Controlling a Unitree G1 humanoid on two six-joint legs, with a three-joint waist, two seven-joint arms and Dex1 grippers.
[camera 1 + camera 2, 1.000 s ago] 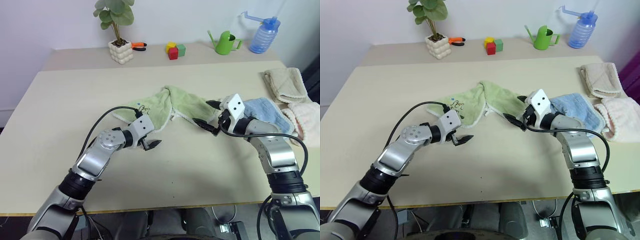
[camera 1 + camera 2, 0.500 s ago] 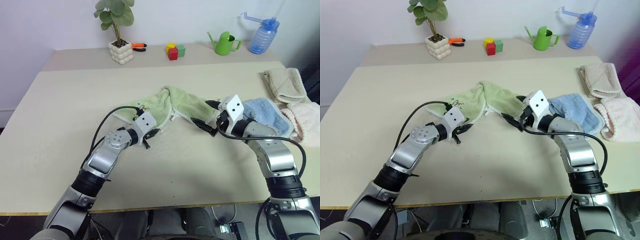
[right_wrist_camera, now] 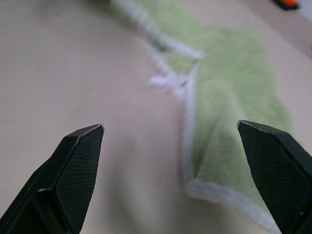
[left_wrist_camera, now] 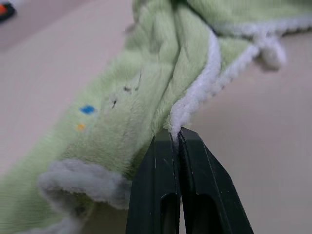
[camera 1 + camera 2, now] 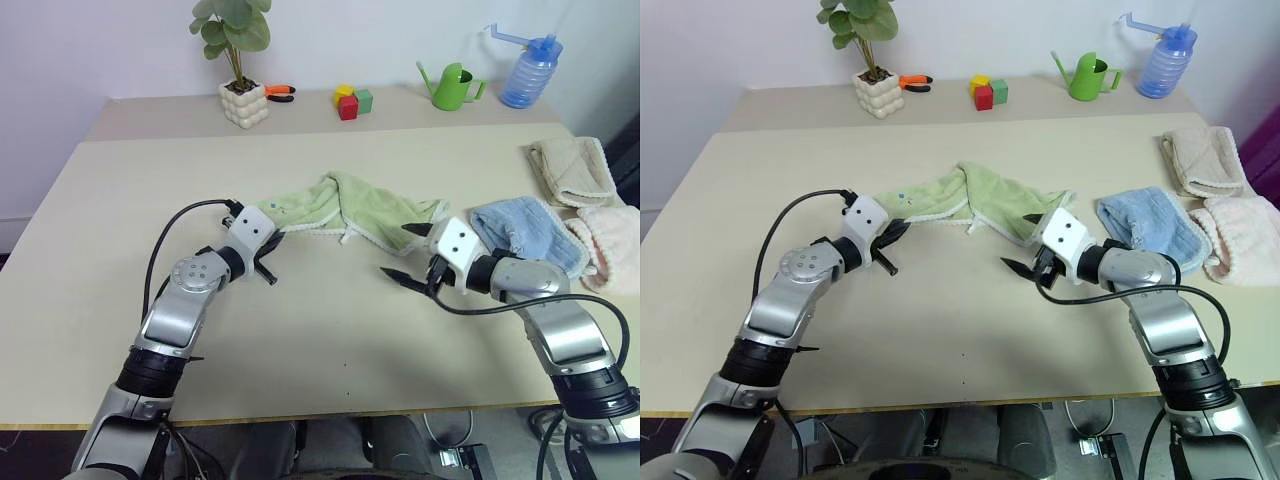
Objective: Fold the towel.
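Note:
The light green towel (image 5: 345,203) with white edging lies bunched and stretched sideways across the middle of the table (image 5: 330,340). My left gripper (image 4: 175,133) is shut on the towel's white edging (image 4: 195,97) near its left end, close to the small dark mark and blue dot (image 4: 87,109). In the left eye view the left gripper (image 5: 264,262) sits at the towel's left corner. My right gripper (image 5: 405,252) stands open just off the towel's right corner, fingers wide apart with nothing between them. In the right wrist view the towel (image 3: 229,92) lies ahead of its fingertips (image 3: 87,141).
A light blue towel (image 5: 520,228), a beige towel (image 5: 570,165) and a pink towel (image 5: 612,230) lie at the right edge. Along the back stand a potted plant (image 5: 243,100), orange pliers (image 5: 277,92), coloured blocks (image 5: 350,101), a green watering can (image 5: 452,86) and a blue bottle (image 5: 525,72).
My left gripper shut on the towel's edge and pulled it left, stretching the towel out. My right gripper drew back from the towel toward the near side, still open.

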